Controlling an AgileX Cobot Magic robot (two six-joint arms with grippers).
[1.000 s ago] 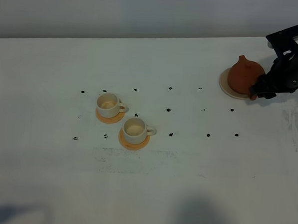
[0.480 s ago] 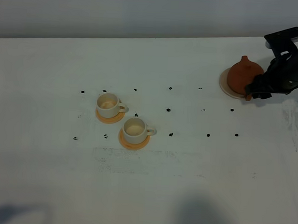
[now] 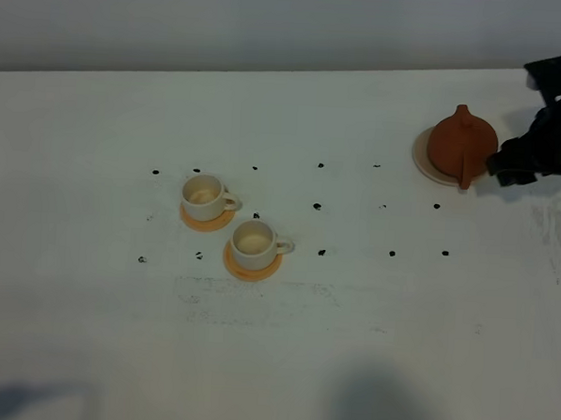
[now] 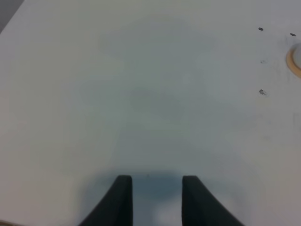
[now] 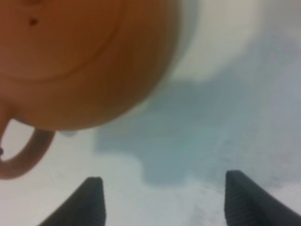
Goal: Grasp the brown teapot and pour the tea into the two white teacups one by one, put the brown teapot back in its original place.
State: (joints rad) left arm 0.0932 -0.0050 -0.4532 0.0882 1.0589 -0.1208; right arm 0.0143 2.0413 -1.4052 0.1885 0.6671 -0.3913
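Observation:
The brown teapot [image 3: 461, 142] stands upright on its original place, a pale beige disc [image 3: 421, 153], at the far right of the table. Its loop handle [image 5: 23, 155] points toward the front. My right gripper [image 3: 505, 171] hovers just right of the teapot, apart from it. In the right wrist view the right gripper [image 5: 164, 202] is open, with only bare table between its fingers and the teapot [image 5: 84, 61] ahead. The two white teacups [image 3: 204, 195] [image 3: 252, 241] sit left of centre. No tea shows. My left gripper [image 4: 154, 200] is open over bare table.
Each cup rests on an orange coaster [image 3: 206, 221] [image 3: 251, 268]. Small black marks [image 3: 316, 206] dot the white table [image 3: 349, 345] between the cups and the teapot. A tan round rim [image 4: 294, 61] shows at the edge of the left wrist view.
My right gripper has drawn back to the right, away from the teapot's handle side. The teapot stays on its disc and the cups have not moved.

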